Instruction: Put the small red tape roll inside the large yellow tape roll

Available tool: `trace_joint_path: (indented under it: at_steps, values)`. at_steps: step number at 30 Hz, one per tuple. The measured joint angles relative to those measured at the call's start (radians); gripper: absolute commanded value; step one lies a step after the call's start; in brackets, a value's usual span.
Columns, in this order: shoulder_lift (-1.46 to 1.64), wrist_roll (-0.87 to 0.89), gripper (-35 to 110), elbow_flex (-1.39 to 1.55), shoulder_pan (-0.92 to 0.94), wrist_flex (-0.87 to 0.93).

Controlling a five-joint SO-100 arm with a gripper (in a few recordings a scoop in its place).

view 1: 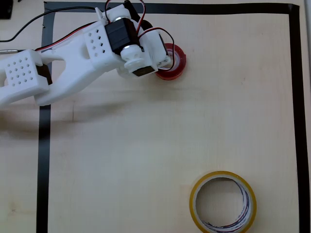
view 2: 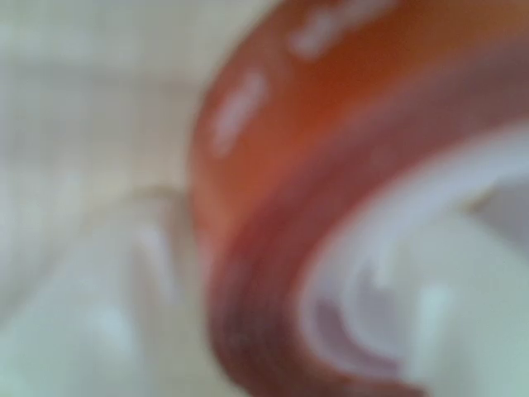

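The small red tape roll [view 1: 174, 67] lies flat on the table at the upper middle of the overhead view, its left part covered by the white arm. My gripper [view 1: 168, 59] sits right on top of it. In the blurred wrist view the red roll [view 2: 273, 165] is very close. One white finger [view 2: 124, 314] is against its outer wall, and another white shape shows inside its core. How tightly the jaws stand on the wall is too blurred to tell. The large yellow tape roll [view 1: 222, 202] lies flat at the bottom right, far from the gripper, with its hole empty.
Black tape [view 1: 44, 145] marks a border along the left, top and right of the light wooden table [view 1: 146, 155]. Red and black cables [view 1: 63, 36] run along the arm at the upper left.
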Motion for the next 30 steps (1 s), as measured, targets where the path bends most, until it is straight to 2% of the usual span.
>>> trace_joint_path:
  at_steps: [5, 20, 30]
  values:
    - [-0.003, -0.003, 0, 0.000, 0.008, 0.002]
    - [0.000, -0.005, 0, -0.002, 0.018, 0.003]
    - [0.061, -0.086, 0, 0.002, 0.126, -0.014]
